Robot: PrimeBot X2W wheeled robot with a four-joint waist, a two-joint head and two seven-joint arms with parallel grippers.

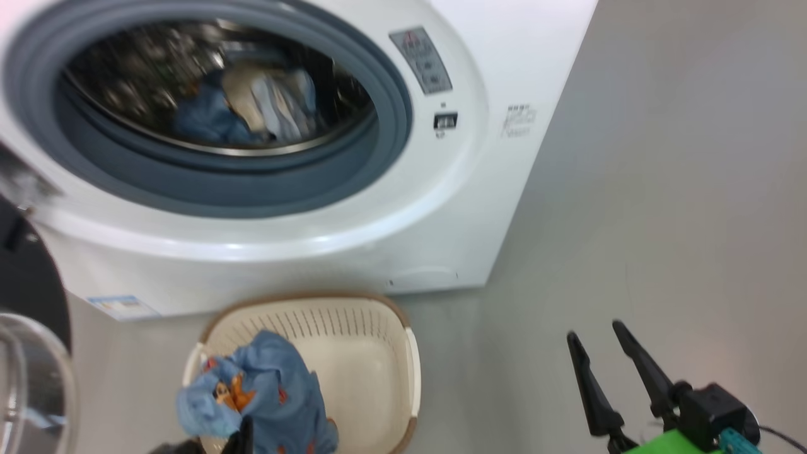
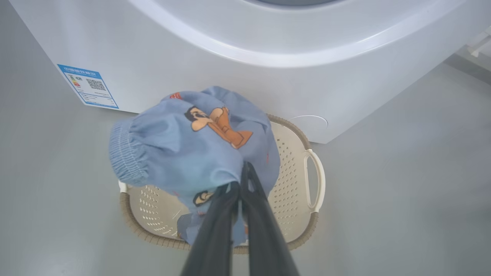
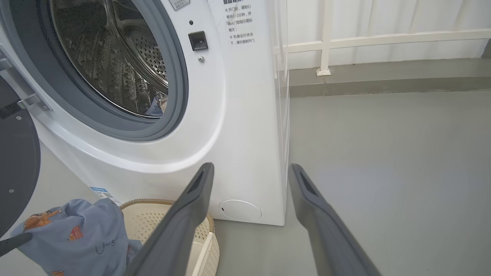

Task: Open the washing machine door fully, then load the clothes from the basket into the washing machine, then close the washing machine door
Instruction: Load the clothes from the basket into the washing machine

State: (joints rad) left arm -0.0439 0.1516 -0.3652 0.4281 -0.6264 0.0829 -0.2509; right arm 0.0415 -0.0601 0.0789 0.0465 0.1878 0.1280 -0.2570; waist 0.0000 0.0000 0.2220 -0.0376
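clothes [image 2: 184, 145] hang over the basket [image 2: 299, 237] clamped in the left hand [image 2: 241, 180], the right hand [image 1: 592, 331] spread empty off the basket's right; loading looks in hand, the next move likely a lift into the open drum of the washing machine [image 1: 441, 208] behind the basket.

Right pincer [image 1: 594, 332]: two long dark fingers [image 3: 184, 214] are tapering to blunt tips, each showing a sunken slot on its inner face.
Right wrist: a black block [image 1: 712, 410] is carrying the fingers, adjoining a bright green plate [image 1: 674, 442].
Wiring: a teal connector [image 1: 734, 441] and a thin dark cable [image 1: 782, 434] are showing behind the block.
Left pincer [image 2: 238, 180]: matching smooth dark fingers are narrowing toward their tips.
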